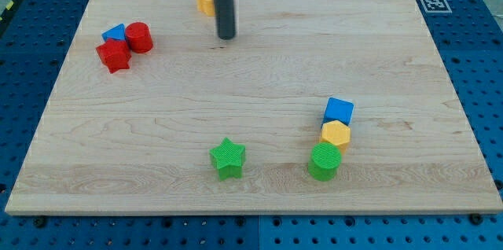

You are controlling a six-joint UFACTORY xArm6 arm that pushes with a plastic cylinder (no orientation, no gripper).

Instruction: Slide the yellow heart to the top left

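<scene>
The yellow heart [204,1] lies near the view's top edge of the wooden board [251,85], left of centre, partly hidden behind my rod. My tip [226,37] rests on the board just right of and below the heart, close to it; I cannot tell if they touch.
A blue block [115,33], a red cylinder [139,37] and a red star-like block [114,56] cluster at the view's left. A blue cube [339,111], a yellow hexagon [335,134] and a green cylinder [324,161] sit in a row at lower right. A green star [228,158] lies at bottom centre.
</scene>
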